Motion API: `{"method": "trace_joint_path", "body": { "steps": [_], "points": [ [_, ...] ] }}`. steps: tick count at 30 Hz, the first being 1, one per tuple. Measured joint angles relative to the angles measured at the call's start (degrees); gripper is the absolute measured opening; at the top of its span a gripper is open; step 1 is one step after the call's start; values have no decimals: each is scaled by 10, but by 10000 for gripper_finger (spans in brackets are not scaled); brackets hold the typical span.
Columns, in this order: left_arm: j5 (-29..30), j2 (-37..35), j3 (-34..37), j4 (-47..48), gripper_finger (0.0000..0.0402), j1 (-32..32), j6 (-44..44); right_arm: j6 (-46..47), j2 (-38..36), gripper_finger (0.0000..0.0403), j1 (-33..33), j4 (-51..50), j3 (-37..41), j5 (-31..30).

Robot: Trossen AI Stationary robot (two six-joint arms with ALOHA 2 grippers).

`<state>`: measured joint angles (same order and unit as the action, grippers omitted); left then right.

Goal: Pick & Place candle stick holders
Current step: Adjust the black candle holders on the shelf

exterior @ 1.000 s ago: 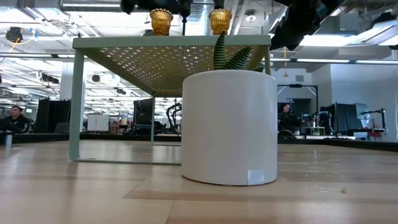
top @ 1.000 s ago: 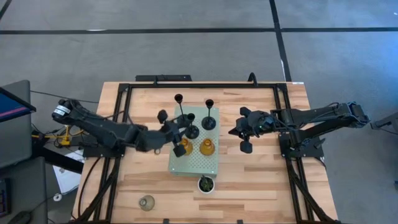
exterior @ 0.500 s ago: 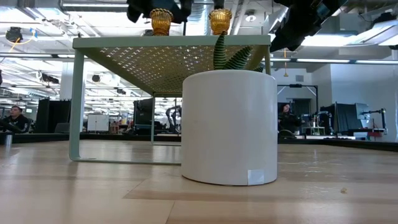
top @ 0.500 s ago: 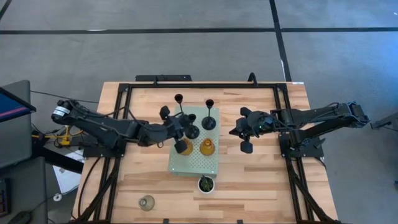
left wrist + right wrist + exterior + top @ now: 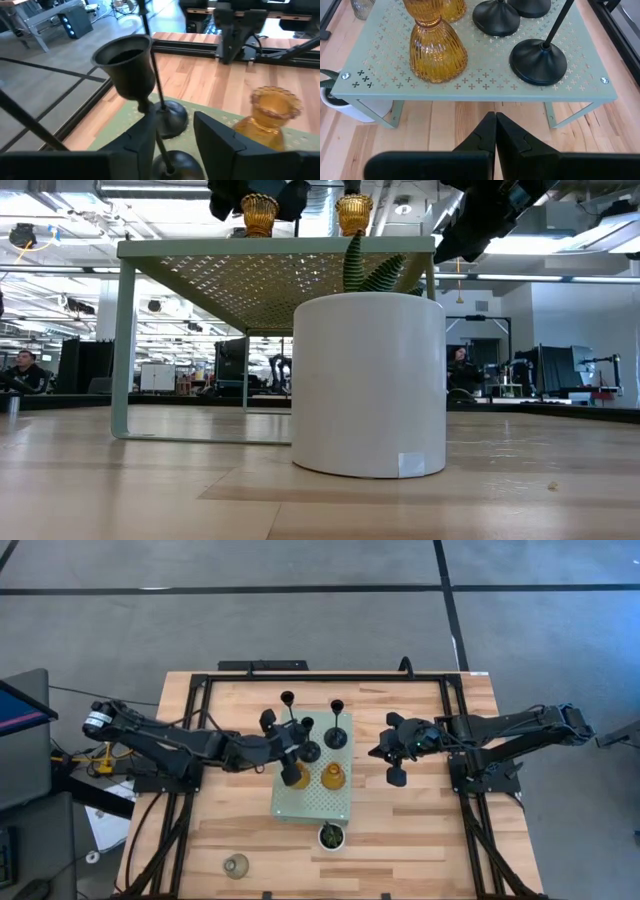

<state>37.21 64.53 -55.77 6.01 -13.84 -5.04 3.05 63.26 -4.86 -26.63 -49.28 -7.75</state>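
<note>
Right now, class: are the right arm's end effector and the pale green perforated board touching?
Apart. The right wrist view shows the shut right end effector short of the perforated board, with bare wooden tabletop between them; the high view shows the same gap.

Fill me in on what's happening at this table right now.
The left gripper is over the pale green perforated stand, its open fingers on either side of the thin stem of a black candle stick holder there. Two more black holders and two amber glass holders also stand on it. A clear glass holder sits on the table near the front edge, and a small plant is by the stand. The right gripper is shut beside the stand, holding nothing.
</note>
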Motion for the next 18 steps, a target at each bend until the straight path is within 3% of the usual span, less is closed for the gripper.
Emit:
{"method": "trace_joint_path", "body": {
  "steps": [5,12,18],
  "points": [
    [0,0,0,1,155,6,-15,0,1,0,0,0,0,0],
    [2,0,0,5,150,-16,-13,0,1,0,0,-4,0,2],
    [46,0,0,5,142,-7,1,1,1,0,0,-4,0,2]
  ]
}}
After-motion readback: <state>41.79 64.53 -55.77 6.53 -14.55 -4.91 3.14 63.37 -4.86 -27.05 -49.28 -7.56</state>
